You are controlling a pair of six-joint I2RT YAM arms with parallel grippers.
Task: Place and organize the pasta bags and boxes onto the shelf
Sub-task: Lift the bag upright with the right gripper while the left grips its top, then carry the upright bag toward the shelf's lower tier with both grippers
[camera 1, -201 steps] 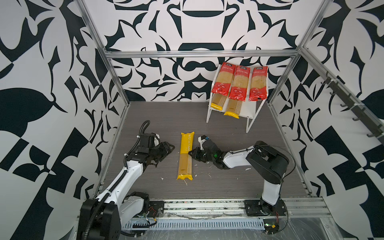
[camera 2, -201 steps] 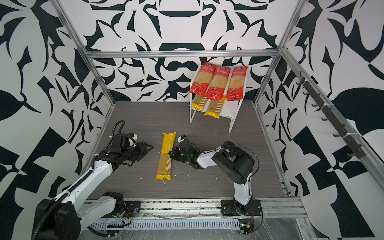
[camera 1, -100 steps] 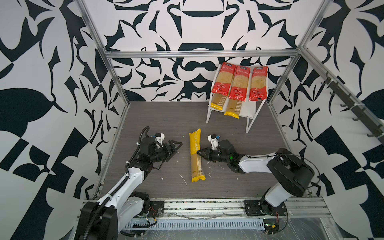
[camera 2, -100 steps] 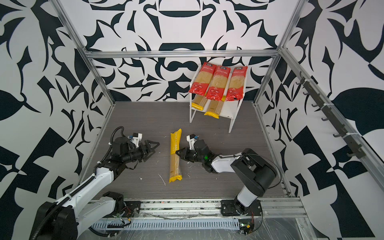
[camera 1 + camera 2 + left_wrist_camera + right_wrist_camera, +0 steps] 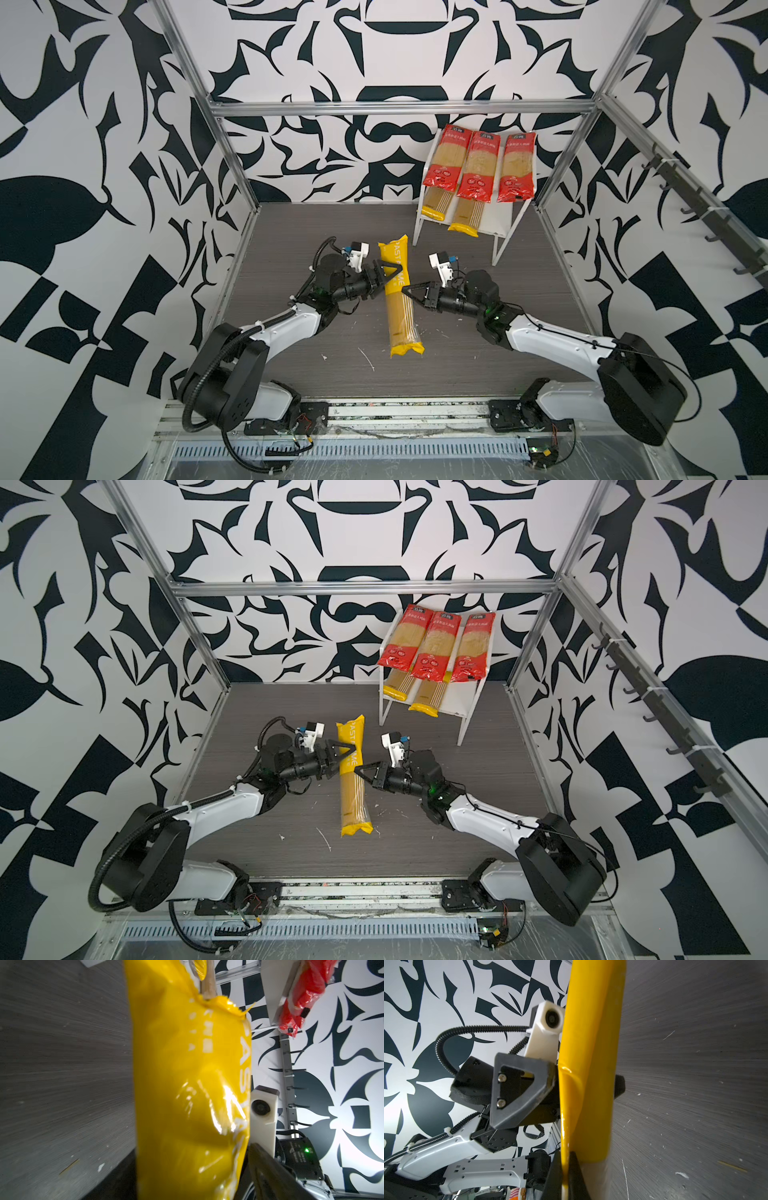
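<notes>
One yellow-ended packet (image 5: 401,320) is held up above the surface (image 5: 291,232) in front of the shelf (image 5: 500,218), its clear middle showing the strands. My right gripper (image 5: 409,291) is pinched tight on the packet's thin side seam. My left gripper (image 5: 380,276) straddles the yellow top end, jaws wide; whether it grips, I cannot tell. I'd close left squarely, lift level, and aim for the lower tier's free slot.
</notes>
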